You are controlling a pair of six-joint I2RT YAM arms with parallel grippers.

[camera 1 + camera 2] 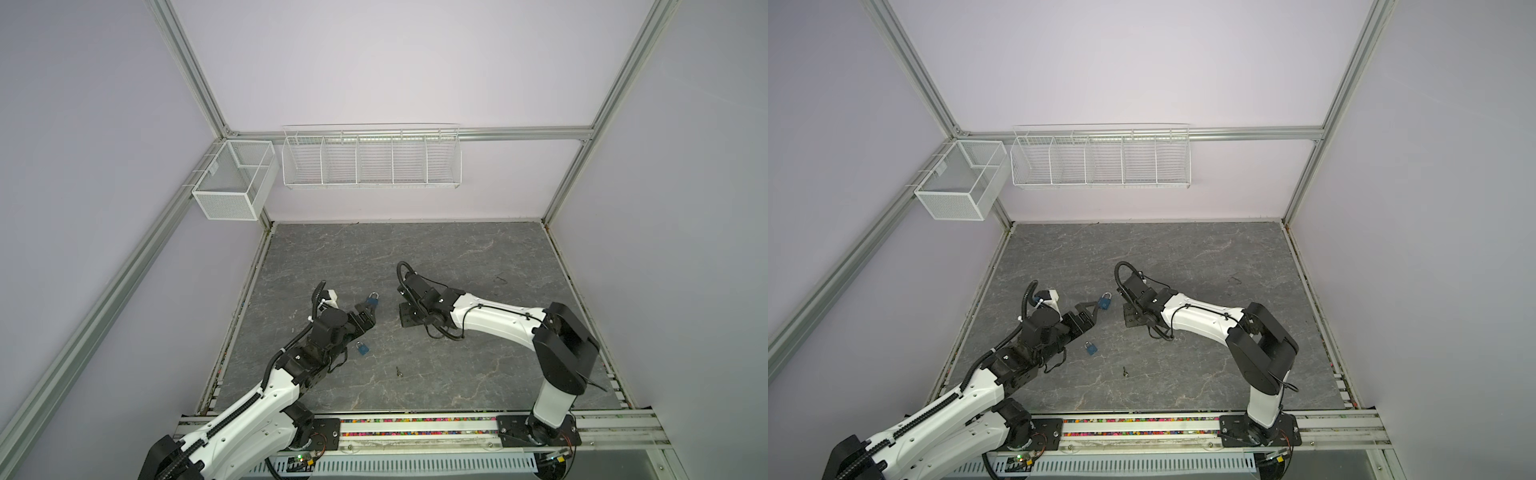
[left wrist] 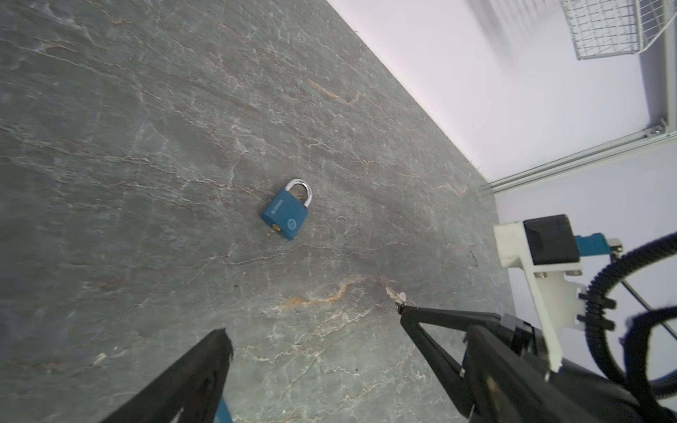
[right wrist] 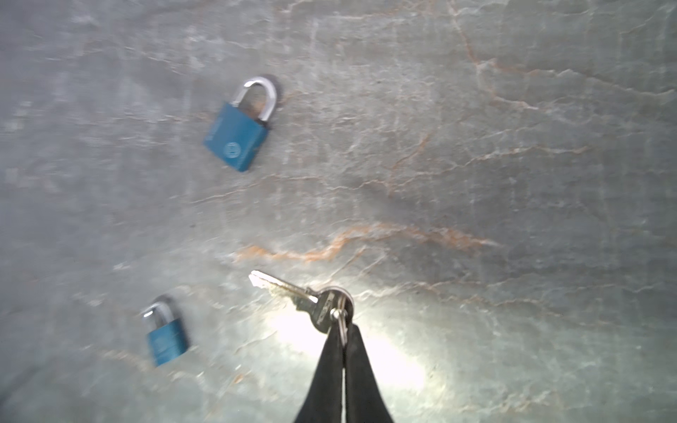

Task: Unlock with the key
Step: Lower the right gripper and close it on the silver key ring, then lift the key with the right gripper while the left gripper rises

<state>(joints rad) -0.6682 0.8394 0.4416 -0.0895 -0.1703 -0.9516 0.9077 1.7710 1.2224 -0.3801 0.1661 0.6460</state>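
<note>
Right jaws pinch the key point(image 3: 289, 293) by its ring, so steady it while the spread left jaws, still above and short of the padlock point(image 1: 372, 300) lying on the worktop point(image 1: 457, 257), grip its body, keyhole towards the key

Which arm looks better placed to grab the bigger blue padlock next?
Left. The left gripper is open, still above and short of the bigger padlock, while the right gripper is shut on the key.

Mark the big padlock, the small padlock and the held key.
big padlock point(image 3: 236, 141), right wrist view, blue body.
small padlock point(image 3: 166, 342), right wrist view, blue body.
held key point(image 3: 282, 286), right wrist view, blade.
</note>
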